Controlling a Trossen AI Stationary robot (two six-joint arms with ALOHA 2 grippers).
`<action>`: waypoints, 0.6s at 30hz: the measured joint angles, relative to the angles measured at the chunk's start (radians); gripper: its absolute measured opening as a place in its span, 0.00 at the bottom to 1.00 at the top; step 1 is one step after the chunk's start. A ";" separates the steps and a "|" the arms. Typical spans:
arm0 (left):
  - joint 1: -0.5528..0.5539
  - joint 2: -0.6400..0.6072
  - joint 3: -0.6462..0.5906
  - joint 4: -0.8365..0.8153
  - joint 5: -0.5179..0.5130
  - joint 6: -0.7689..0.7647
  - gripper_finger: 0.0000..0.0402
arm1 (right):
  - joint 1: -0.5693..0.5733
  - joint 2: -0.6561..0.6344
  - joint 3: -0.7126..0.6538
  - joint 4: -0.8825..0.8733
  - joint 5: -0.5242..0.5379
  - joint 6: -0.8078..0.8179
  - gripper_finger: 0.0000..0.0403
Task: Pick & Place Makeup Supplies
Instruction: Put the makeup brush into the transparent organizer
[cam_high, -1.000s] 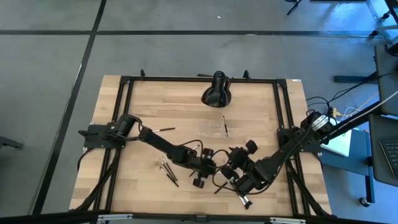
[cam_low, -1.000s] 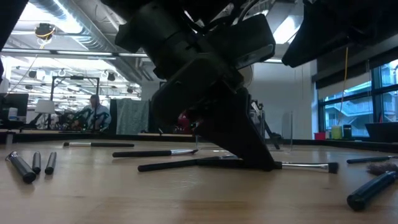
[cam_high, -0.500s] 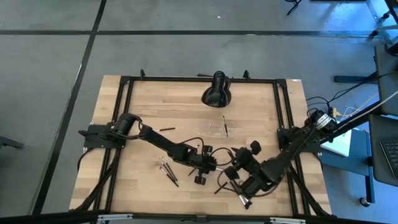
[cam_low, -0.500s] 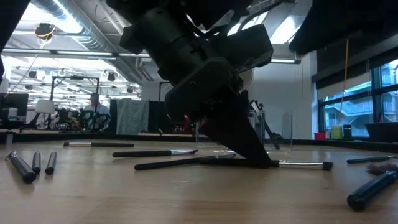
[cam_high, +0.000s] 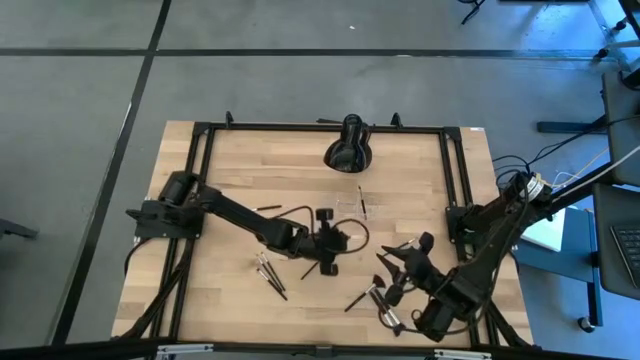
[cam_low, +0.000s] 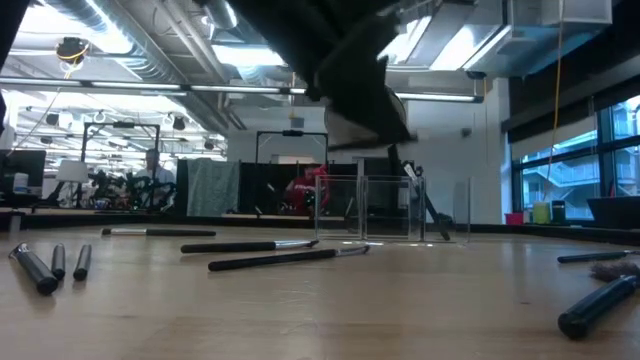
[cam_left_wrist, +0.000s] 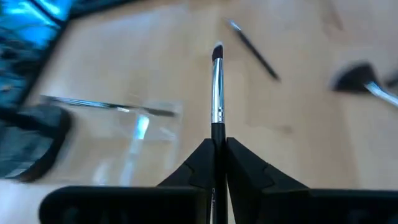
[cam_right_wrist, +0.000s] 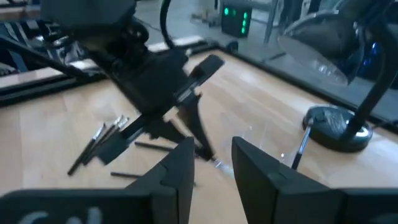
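The left gripper (cam_left_wrist: 216, 148) is pinching a thin makeup brush (cam_left_wrist: 216, 93) and holds it above the table (cam_high: 240, 180), near the clear tray (cam_high: 345, 208). Other brushes (cam_high: 270, 272) lie on the wood. The right gripper (cam_right_wrist: 211, 163) waits over the right-middle part of the table, its fingers apart, holding nothing.

Tabletop (cam_high: 240, 170): pale wood, butcher-block strips, smooth with a low sheen. Frame (cam_high: 320, 127) around it: black metal. Organiser tray (cam_low: 390, 208): clear, glossy plastic. Brush (cam_left_wrist: 216, 87) in the left tool (cam_left_wrist: 216, 163): shiny silver metal ferrule, dark handle. Tool fingers (cam_left_wrist: 245, 171): matt black plastic. Lamp-like object (cam_high: 349, 146) at far edge: glossy black.
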 joint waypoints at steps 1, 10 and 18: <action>0.000 -0.014 -0.008 0.005 -0.026 -0.001 0.06 | 0.000 0.000 -0.007 0.016 0.017 -0.004 0.27; 0.020 -0.148 -0.258 0.436 -0.128 -0.012 0.06 | -0.027 -0.010 -0.306 0.569 0.181 -0.091 0.27; 0.059 -0.201 -0.499 0.962 0.012 -0.019 0.07 | -0.135 0.001 -0.630 1.280 0.190 -0.149 0.28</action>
